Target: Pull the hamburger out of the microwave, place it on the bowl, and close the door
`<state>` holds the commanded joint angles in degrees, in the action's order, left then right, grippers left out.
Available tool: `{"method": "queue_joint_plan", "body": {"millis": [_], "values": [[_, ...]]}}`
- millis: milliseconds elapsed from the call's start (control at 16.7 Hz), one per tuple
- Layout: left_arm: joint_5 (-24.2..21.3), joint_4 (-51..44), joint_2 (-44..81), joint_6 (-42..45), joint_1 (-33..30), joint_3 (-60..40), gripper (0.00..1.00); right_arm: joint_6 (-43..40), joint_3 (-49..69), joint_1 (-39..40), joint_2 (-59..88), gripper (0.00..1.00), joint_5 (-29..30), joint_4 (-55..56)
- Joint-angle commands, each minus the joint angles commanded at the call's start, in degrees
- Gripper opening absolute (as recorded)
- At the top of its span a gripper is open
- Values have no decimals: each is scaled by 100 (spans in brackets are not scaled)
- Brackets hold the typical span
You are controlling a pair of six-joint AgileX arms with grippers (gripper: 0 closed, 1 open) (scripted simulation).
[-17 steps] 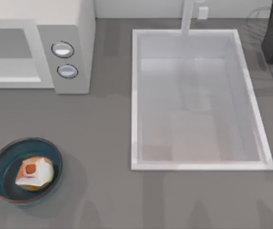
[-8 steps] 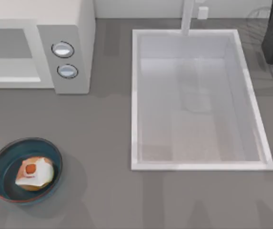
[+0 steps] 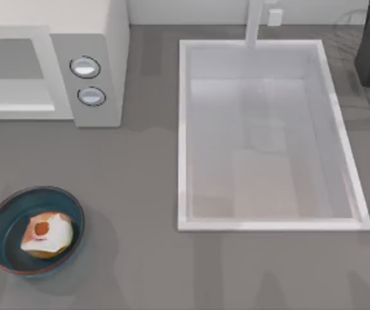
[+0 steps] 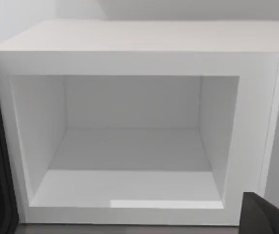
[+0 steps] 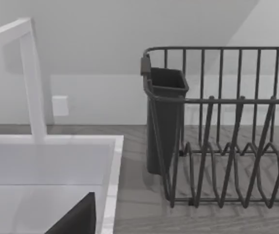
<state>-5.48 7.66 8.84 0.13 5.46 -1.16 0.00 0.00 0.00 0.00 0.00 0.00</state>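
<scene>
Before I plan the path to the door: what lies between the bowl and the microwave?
Nothing: in the top view, bare grey table separates the bowl, holding the hamburger, from the microwave.

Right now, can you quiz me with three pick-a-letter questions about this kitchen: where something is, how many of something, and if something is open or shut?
1. Where is the small orange-brown hamburger?
A. in the large white sink
B. in the round blue-teal bowl
C. inside the boxy white microwave

2. How many round silver-blue knobs does the microwave have?
A. two
B. four
C. none

3. What is the microwave's state?
A. shut
B. open with food inside
C. open and empty

Answers: B, the top view shows the bun lying in the bowl; A, two knobs sit on its side panel; C, the left wrist view looks into a bare cavity.
</scene>
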Motion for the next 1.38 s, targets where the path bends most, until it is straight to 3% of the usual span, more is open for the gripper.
{"method": "queue_joint_plan", "body": {"millis": [240, 420, 660, 1080, 1380], "values": [[-374, 520, 602, 10, 373, -78, 0, 0, 0, 0, 0, 100, 0, 0], [-398, 553, 638, 10, 397, -83, 0, 0, 0, 0, 0, 100, 0, 0], [-305, 312, 434, 10, 299, -115, 0, 0, 0, 0, 0, 100, 0, 0], [191, -1039, -644, -9, -194, -367, 0, 0, 0, 0, 0, 100, 0, 0], [223, -1083, -678, -11, -217, -365, 0, 0, 0, 0, 0, 100, 0, 0]]}}
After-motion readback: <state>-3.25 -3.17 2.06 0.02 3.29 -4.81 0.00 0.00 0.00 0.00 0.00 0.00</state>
